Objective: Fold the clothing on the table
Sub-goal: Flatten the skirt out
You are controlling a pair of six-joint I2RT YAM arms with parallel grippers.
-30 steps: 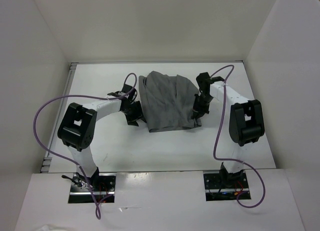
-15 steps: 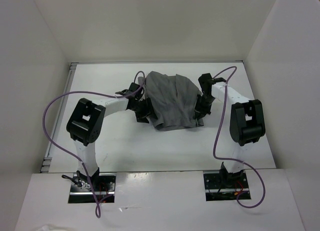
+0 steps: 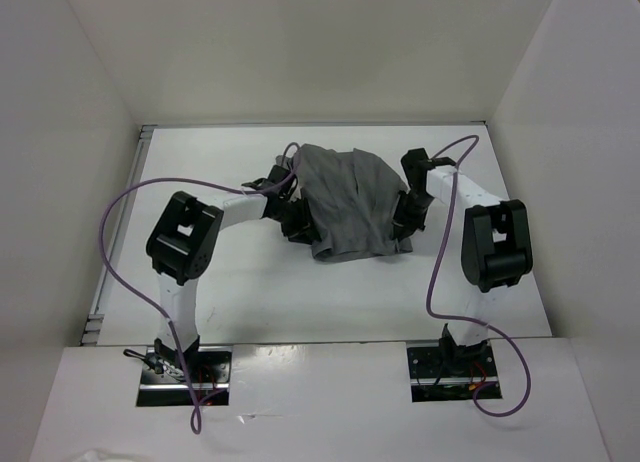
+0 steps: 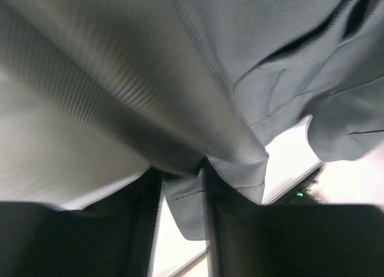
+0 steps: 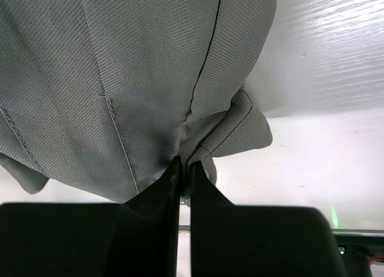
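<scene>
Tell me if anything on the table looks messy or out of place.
The grey garment sits bunched and creased on the table, not flat. Its near right corner is crumpled where the right fingers pinch it, and a fold lies between the left fingers. Nothing looks torn or spilled.

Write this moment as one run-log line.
grey garment: wrinkled, between both hands; left hand: around a fold, grip unclear; right hand: shut on its edge

No legible txt or labels.
</scene>
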